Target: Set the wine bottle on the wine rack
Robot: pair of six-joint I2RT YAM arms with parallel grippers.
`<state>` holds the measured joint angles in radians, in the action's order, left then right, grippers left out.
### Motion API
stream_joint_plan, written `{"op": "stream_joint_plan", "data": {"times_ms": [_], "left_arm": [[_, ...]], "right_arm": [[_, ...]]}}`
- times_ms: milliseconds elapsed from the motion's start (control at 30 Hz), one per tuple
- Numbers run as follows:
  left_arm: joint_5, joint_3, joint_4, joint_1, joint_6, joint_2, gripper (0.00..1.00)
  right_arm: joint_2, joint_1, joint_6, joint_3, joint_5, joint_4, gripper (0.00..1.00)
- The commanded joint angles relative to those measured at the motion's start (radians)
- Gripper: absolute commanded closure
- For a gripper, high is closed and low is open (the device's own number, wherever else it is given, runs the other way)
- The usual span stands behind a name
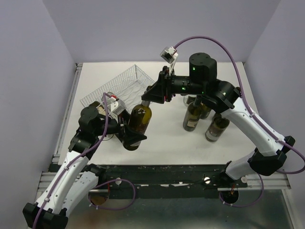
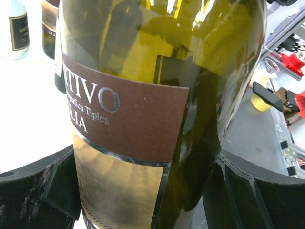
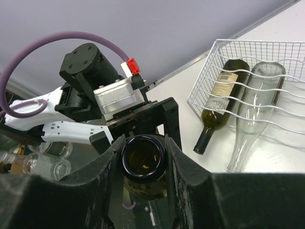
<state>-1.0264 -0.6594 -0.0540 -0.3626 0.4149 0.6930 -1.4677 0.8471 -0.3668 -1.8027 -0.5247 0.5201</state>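
Observation:
The wine bottle (image 1: 141, 118), dark green glass with a brown and gold label (image 2: 128, 119), stands tilted between both arms near the table's middle. My right gripper (image 3: 143, 160) is shut on its neck just below the open mouth, and also shows from above (image 1: 153, 93). My left gripper (image 1: 133, 136) straddles the lower body, one finger (image 2: 38, 191) on each side, close to the glass; contact is unclear. The wine rack (image 1: 102, 90), a white wire tray, sits at the back left and also shows in the right wrist view (image 3: 248, 47).
In the rack lie a dark green bottle (image 3: 220, 93) and a clear bottle (image 3: 257, 109). More bottles stand upright under the right arm (image 1: 193, 117), (image 1: 217, 128). The table's near edge is a dark rail (image 1: 167, 171).

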Motion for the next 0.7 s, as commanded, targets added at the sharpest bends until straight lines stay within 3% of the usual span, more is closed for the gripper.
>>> {"op": "stream_joint_plan", "data": {"times_ms": [0,33,167,267,467,667], "left_arm": [[0.15,-0.068,-0.079,0.004,-0.115,-0.02,1.0],[0.169,-0.084,-0.116,0.004,-0.158,-0.023,1.0],[0.212,-0.144,-0.227,0.002,-0.39,-0.033,1.0],[0.213,-0.166,-0.271,0.002,-0.635,-0.052,1.0],[0.273,-0.23,-0.387,0.004,-0.902,-0.03,1.0],[0.301,-0.258,-0.5,0.002,-1.192,-0.01,1.0]], "right_arm": [[0.035,0.007,-0.027,-0.007,-0.04,-0.029,0.98],[0.03,0.009,-0.018,-0.017,-0.029,-0.013,0.93],[0.007,0.009,0.014,-0.055,0.02,0.081,0.5],[-0.006,0.007,0.026,-0.081,0.087,0.147,0.29],[-0.009,0.009,0.035,-0.099,0.152,0.204,0.14],[0.004,0.007,0.055,-0.099,0.178,0.265,0.08]]}}
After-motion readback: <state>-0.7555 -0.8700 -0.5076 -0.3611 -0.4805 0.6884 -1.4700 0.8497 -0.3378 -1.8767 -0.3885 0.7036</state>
